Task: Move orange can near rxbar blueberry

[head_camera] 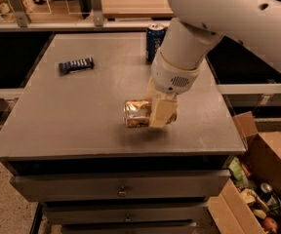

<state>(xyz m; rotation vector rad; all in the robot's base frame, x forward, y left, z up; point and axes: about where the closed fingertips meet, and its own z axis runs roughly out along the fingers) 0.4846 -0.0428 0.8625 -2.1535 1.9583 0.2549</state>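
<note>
The orange can, shiny gold and silver with a dented body, lies on its side in the middle front of the grey table. My gripper comes down from the white arm and is shut on the can's right end, holding it just above the tabletop. One tan finger shows in front of the can. The rxbar blueberry, a flat dark blue wrapper with white lettering, lies at the table's back left, well apart from the can.
A smooth dark blue can stands upright at the back of the table, behind my arm. An open cardboard box with several items sits on the floor at the right. Drawers are under the tabletop.
</note>
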